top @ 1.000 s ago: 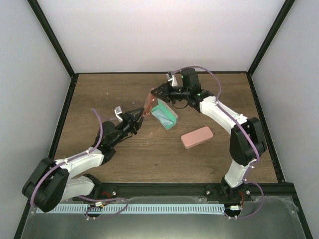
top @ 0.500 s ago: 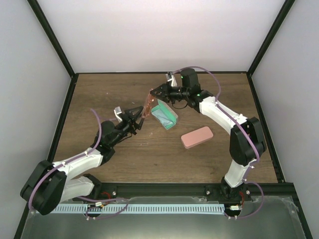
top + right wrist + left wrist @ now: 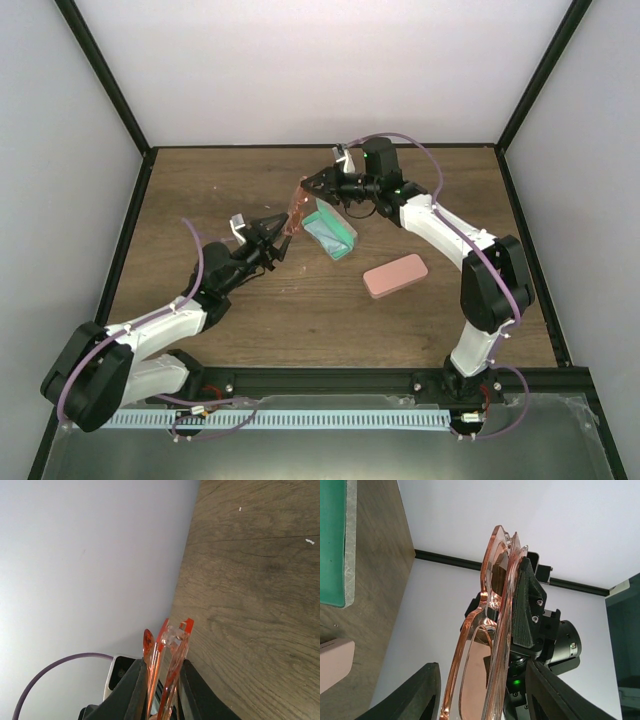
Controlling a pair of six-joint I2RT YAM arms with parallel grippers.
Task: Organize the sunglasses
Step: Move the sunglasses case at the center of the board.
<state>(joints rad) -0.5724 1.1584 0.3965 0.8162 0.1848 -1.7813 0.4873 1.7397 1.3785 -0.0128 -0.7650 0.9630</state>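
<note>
- My right claw [image 3: 306, 189] is clenched on the folded sunglasses with a translucent orange-pink frame [image 3: 296, 212], gripping them at one end.
- The sunglasses hang in the air above the brown wooden counter [image 3: 215, 190], edge-on and steeply tilted, between my two claws.
- My left claw [image 3: 283, 238] is released. Its jaws stand apart, one on each side of the sunglasses' lower end.
- The open teal oblong case [image 3: 335, 240] lies on the counter just beside the sunglasses.
- The closed pink oblong case [image 3: 395, 275] lies apart from it, nearer my right arm's base.
</note>
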